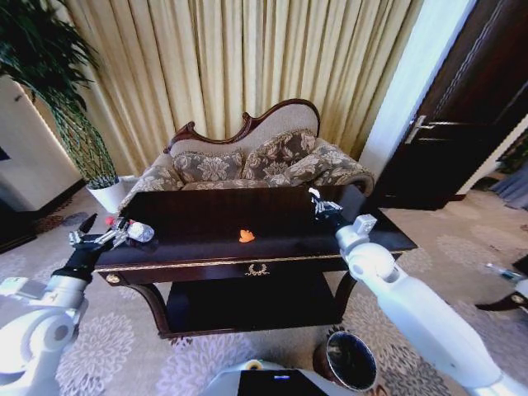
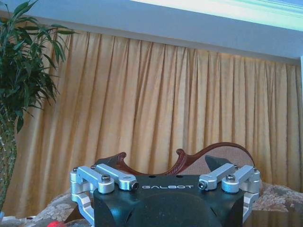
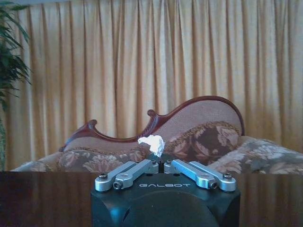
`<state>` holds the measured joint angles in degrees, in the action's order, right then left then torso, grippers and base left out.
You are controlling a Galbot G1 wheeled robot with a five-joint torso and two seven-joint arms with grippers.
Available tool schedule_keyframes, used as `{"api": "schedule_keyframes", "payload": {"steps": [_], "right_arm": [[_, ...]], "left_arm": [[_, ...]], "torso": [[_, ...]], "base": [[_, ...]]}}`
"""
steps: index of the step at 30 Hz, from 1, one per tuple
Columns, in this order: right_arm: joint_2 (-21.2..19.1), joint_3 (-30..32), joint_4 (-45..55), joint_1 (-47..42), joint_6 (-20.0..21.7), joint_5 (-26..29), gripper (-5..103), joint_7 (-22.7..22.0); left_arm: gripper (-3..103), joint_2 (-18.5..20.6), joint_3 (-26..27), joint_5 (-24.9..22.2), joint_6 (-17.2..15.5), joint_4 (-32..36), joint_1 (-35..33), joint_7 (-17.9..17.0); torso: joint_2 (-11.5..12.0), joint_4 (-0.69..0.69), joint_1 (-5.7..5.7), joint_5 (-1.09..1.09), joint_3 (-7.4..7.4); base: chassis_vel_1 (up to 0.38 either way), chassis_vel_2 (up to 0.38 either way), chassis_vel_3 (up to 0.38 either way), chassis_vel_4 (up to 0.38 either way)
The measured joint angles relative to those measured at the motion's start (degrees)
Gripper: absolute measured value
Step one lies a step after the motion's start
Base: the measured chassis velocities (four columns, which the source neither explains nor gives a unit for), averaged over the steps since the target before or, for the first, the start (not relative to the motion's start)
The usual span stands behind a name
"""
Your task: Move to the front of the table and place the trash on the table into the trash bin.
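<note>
Over the surface (image 1: 206, 227), right end effector (image 3: 158, 163) pinches the white scrap (image 3: 151, 143); left end effector (image 1: 111, 237), spread wide, flanks the bottle (image 1: 136, 232).

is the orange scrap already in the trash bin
No, the orange scrap lies on the dark top of the table, while the trash bin stands on the carpet in front of it.

Floral sofa (image 1: 264, 161) w/ carved wood back, gold curtains (image 1: 247, 58) behind; potted plant (image 1: 62, 99) at left, dark door (image 1: 470, 107) at right, patterned carpet (image 1: 115, 346).
</note>
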<state>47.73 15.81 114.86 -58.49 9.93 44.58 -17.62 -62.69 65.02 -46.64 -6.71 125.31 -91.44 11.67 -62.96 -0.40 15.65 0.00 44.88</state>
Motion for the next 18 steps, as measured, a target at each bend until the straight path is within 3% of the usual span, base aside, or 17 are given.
{"api": "schedule_keyframes", "payload": {"steps": [8,18], "right_arm": [[0.8,2.5,1.0,-2.7,0.2,-1.6,0,-0.1],[1.0,3.8,1.1,-4.1,0.5,-3.4,0,-0.5]], "left_arm": [[100,-0.1,-0.5,0.3,0.0,0.0,0.1,0.2],[100,-0.2,-0.7,0.6,-0.1,0.5,0.3,0.9]], "torso": [[0.0,0.00,0.01,0.00,0.00],[0.0,-0.01,-0.03,0.00,-0.01]], "base": [[0.069,-0.071,-0.072,0.081],[0.208,-0.212,-0.210,0.205]]}}
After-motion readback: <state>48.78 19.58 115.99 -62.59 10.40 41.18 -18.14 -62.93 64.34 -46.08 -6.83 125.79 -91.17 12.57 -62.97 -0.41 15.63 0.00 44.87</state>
